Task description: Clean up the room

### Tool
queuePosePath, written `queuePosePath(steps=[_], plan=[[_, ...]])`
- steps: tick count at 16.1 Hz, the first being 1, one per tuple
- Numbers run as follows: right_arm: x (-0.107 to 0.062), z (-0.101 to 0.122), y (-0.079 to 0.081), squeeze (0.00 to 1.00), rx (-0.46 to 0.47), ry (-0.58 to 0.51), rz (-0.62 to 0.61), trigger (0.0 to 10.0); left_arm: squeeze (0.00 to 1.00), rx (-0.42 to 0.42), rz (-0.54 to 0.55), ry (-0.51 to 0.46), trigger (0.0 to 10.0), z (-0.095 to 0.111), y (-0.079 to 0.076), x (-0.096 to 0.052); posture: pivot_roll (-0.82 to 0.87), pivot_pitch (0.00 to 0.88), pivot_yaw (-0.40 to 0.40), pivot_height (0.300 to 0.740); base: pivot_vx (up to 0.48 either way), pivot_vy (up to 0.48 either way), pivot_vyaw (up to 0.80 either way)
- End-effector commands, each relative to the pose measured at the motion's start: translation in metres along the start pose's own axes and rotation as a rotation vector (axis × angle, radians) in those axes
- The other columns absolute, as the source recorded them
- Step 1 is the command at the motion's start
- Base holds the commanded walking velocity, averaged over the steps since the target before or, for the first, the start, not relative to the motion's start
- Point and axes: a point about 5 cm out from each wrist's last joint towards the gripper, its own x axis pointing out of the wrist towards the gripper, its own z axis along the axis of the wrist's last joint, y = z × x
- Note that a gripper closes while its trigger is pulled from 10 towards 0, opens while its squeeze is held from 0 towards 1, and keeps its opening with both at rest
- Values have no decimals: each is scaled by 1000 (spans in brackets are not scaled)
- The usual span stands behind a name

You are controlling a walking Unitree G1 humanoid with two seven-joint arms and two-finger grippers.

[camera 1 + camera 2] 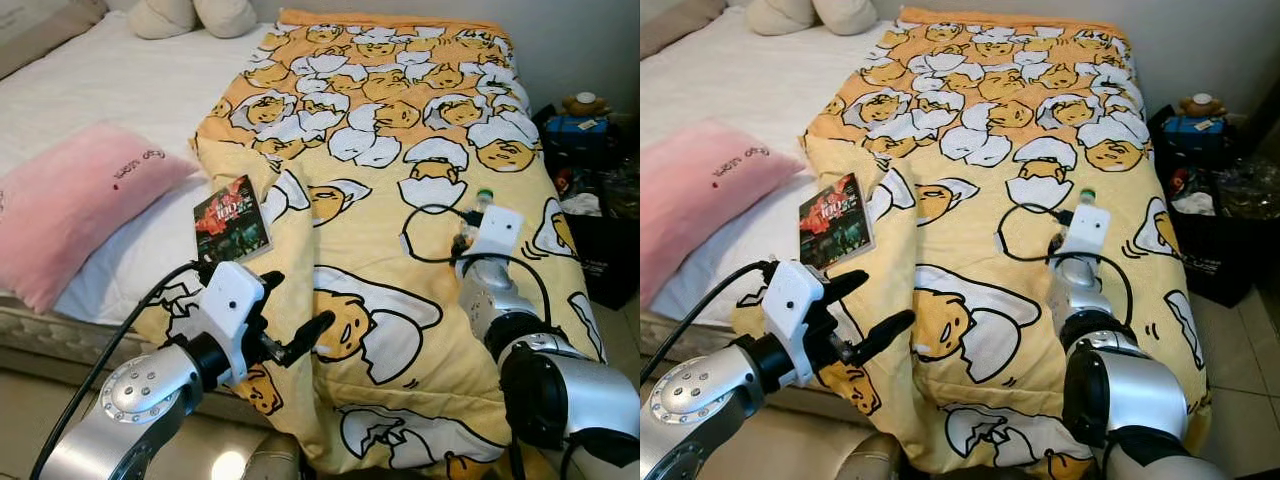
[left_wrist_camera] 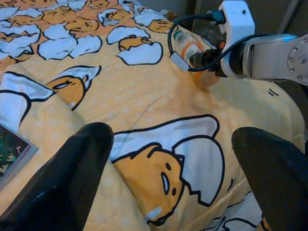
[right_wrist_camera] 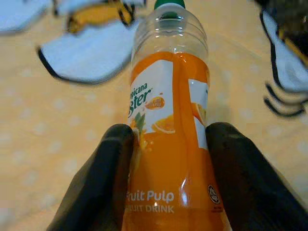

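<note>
Cleanup looks early-stage, judging by what lies on the bed (image 1: pixel 110 80). Right gripper (image 3: pixel 168 159) is out over the yellow cartoon blanket (image 1: pixel 400 330) with its jaws on either side of an orange drink bottle (image 3: pixel 168 120), green cap pointing away from the wrist. The black fingers (image 3: pixel 103 183) press against the label on both sides, so I read it as gripped, though from the head views the bottle is mostly hidden behind the wrist and I can't tell whether it's lifted or resting on the blanket. The bottle sits toward the right side of the bed, near the edge by the dark bags and clutter (image 1: pixel 590 200) on the floor. Left gripper (image 1: pixel 290 340) hovers near the bed's foot edge over the blanket, jaws spread wide, holding nothing. Left to do, as far as I can see: a book or magazine (image 1: pixel 231 219) lies on the blanket's left edge, beside the white sheet, untouched; it's the nearest item to the left gripper. The blanket itself is rumpled along its left side. The pink pillow (image 1: pixel 70 205) sits askew near the mattress edge. Bottle needs carrying off to wherever it belongs; no bin or drop-off spot is clearly identifiable.
</note>
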Motion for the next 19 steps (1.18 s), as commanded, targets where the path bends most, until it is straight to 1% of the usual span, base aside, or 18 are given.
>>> queuePosePath(steps=[1,4,5,6,7,9,10,12,13,14,15,16,17,18,19], plan=[[1,18,7,0,-16,-81,23,0,0,9,-4,1,10000,0,0,2,318,37,33,711,0,0,0],[-1,45,18,0,-47,-231,39,0,0,28,32,-4,10000,-3,6,10,285,0,12,711,0,0,0],[-3,53,20,0,-58,-289,44,0,0,24,79,-14,10000,-6,11,12,264,0,7,711,0,0,0],[-4,58,21,0,-61,-321,48,0,0,15,126,-25,10000,-7,17,15,248,0,1,711,0,0,0],[-7,66,21,0,-77,-418,57,0,0,-40,274,-53,10000,-12,34,16,218,0,-6,711,0,0,0],[-13,70,15,0,-86,-518,51,0,0,-82,431,-73,10000,-20,55,19,170,0,-19,711,0,0,0],[-14,69,11,0,-85,-533,45,0,0,-85,461,-75,10000,-22,60,21,147,0,-22,711,0,0,0],[-21,62,2,0,-100,-591,31,0,0,-91,513,-92,10000,-25,72,26,102,0,-22,711,0,0,0],[-27,54,-2,0,-114,-611,28,0,0,-88,539,-104,10000,-26,78,29,88,0,-19,711,0,0,0],[-31,47,-4,0,-116,-612,34,0,0,-83,558,-109,10000,-26,81,29,73,0,-18,711,0,0,0],[-38,35,-6,0,-127,-607,53,0,0,-92,576,-115,10000,-27,84,29,59,0,-17,711,0,0,0],[-47,19,-10,0,-139,-590,72,0,0,-102,589,-121,10000,-29,86,29,46,0,-15,711,0,0,0],[-56,2,-14,0,-141,-551,99,0,0,-108,595,-125,10000,-30,86,27,38,0,-10,711,0,0,0],[-61,-6,-15,0,-139,-531,113,0,0,-110,596,-126,10000,-31,87,25,35,0,-9,711,0,0,0],[-72,-23,-19,0,-107,-483,157,0,0,-112,597,-132,10000,-32,86,22,24,0,-3,711,0,0,0]])
